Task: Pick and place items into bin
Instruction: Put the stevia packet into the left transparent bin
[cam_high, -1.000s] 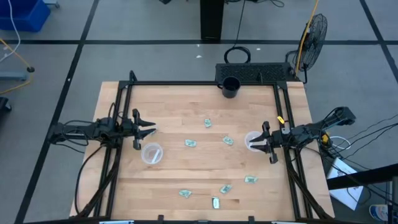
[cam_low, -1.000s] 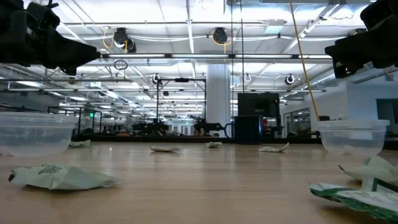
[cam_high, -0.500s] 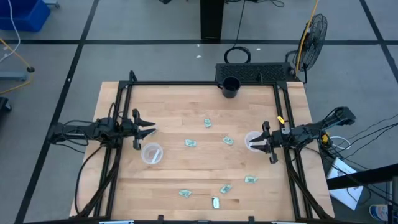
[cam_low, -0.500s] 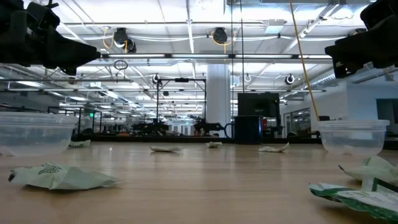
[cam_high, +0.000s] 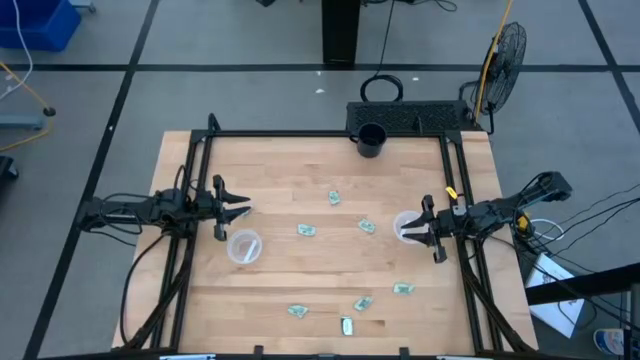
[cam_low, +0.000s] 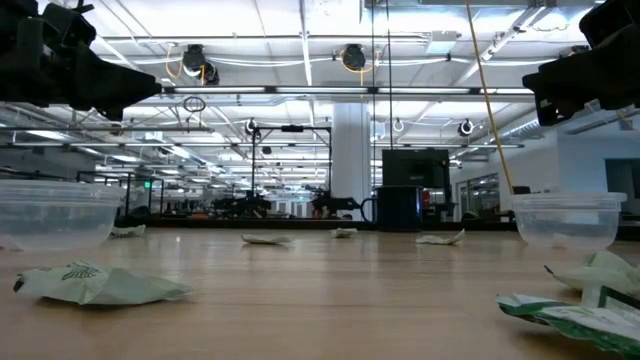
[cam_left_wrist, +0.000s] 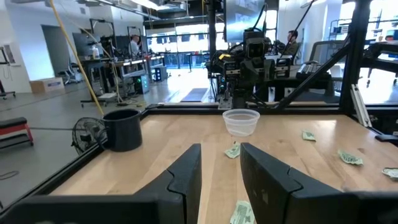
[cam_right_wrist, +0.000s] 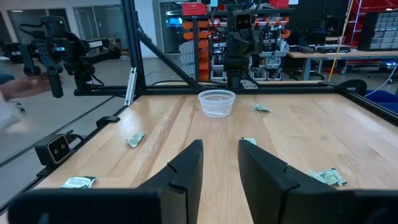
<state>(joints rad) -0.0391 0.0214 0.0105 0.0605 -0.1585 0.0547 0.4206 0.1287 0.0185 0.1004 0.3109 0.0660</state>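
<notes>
Several tiny pale green crinkled pieces lie flat on the wooden table, among them one (cam_high: 334, 197) toward the far side, one (cam_high: 307, 230) in the middle and one (cam_high: 346, 325) by the near edge. My left gripper (cam_high: 242, 208) (cam_left_wrist: 221, 180) hovers open above the table's left part, just beyond a clear cup (cam_high: 244, 246). Over a second clear cup (cam_high: 407, 226) at the right, my right gripper (cam_high: 412, 231) (cam_right_wrist: 221, 174) hovers open. In the low view both arms stay well above the cups. Neither gripper holds anything.
A black cup (cam_high: 370, 140) stands at the table's far edge, in front of a dark box. A black frame (cam_high: 320, 134) runs along the far edge and both sides. Bare wood lies between the scattered pieces. A person's hand (cam_right_wrist: 25, 87) shows beyond the table.
</notes>
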